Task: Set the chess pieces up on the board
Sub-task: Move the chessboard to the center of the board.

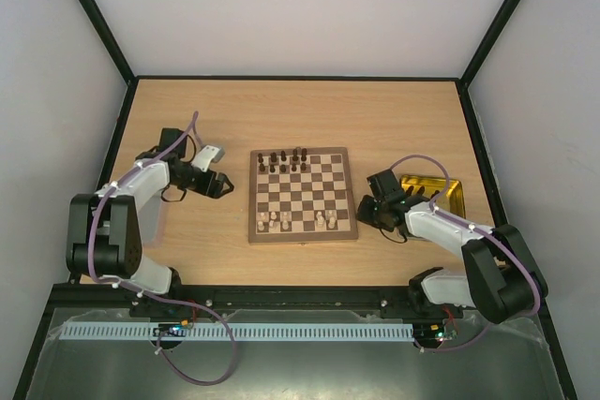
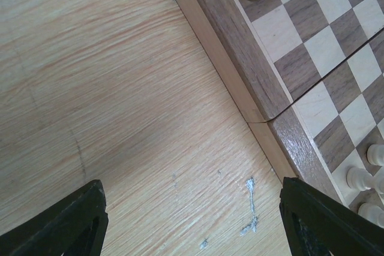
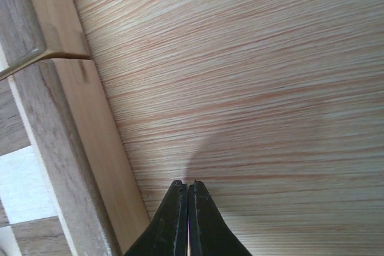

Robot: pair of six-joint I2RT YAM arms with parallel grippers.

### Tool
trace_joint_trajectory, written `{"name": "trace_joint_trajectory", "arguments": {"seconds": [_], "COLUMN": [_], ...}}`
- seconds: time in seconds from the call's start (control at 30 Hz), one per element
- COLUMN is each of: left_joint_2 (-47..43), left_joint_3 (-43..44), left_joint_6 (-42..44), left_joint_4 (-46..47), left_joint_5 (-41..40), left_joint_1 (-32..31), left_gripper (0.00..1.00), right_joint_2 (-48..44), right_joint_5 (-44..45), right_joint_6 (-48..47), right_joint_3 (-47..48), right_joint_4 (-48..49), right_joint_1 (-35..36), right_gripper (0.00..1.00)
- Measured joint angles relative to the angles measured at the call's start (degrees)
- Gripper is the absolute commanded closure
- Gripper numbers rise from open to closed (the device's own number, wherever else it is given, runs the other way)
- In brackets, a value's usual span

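Your board (image 1: 302, 196) lies flat in the middle of the table (image 1: 187, 110), between the two arms. Dark pieces (image 1: 284, 160) stand bunched on its two far rows, from the left side to about the centre. Pale pieces (image 1: 279, 222) stand on the near rows in two small groups, one left of centre and one right. They are too small for you to tell which figure is which.

Your left gripper (image 1: 223, 185) hangs just off the board's left edge, pointing at it. In its wrist view the jaws stand wide apart and hold nothing. Between the fingers (image 2: 66, 226) you see only bare table and a white scuff (image 2: 251, 208). The board's brown border and its fold seam run down toward the right-hand finger. A few dark pieces show at the top of that view, a few pale ones at the lower right.

Your right gripper (image 1: 362, 211) sits just beside the board's right edge, toward the near corner, with the gold tray (image 1: 448, 192) on its other side. In its wrist view the fingers (image 3: 174, 220) are pressed tight together with nothing visible between them. They are over bare table, close to the board's edge and its seam.
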Motion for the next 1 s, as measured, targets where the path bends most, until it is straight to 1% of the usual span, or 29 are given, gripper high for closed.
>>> {"name": "trace_joint_trajectory", "arguments": {"seconds": [0.53, 1.0], "left_joint_2": [-0.4, -0.4], "left_joint_3": [-0.7, -1.1], "left_joint_6": [-0.9, -1.1], "left_joint_4": [2.0, 2.8], "left_joint_5": [0.0, -0.1], "left_joint_1": [0.9, 1.0], "left_gripper": [0.22, 0.22], "right_joint_2": [0.0, -0.1], "right_joint_5": [-4.4, -5.4], "right_joint_6": [0.6, 1.3], "right_joint_3": [-0.5, -2.7], "right_joint_4": [3.2, 5.9], "right_joint_1": [1.0, 2.2], "right_gripper": [0.98, 0.98]}}
